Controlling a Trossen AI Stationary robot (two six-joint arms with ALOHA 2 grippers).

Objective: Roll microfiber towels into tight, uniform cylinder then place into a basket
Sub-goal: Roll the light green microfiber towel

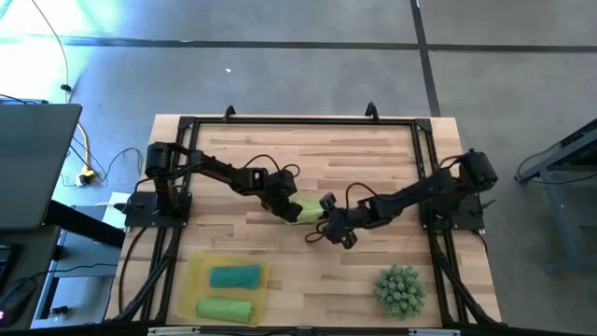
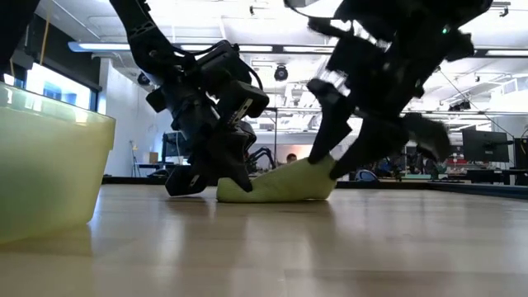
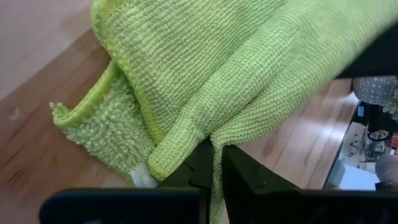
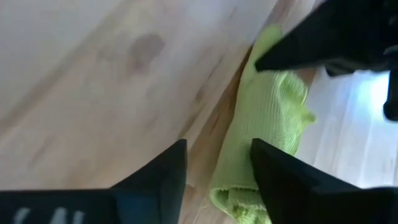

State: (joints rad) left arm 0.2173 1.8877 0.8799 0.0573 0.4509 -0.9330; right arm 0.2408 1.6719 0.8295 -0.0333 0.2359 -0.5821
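Basket (image 2: pixel 49 165) cut off nearest; left gripper (image 3: pixel 214 168) clamps green towel (image 1: pixel 306 211), right gripper (image 4: pixel 217 168) spread beside it, fingertips hidden

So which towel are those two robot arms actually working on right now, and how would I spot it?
Look at the middle of the wooden table, where the left gripper and right gripper meet. The light green towel lies between them, half rolled and pinched by the left gripper. Unlike the teal roll and green roll in the yellow basket, it lies on bare wood.
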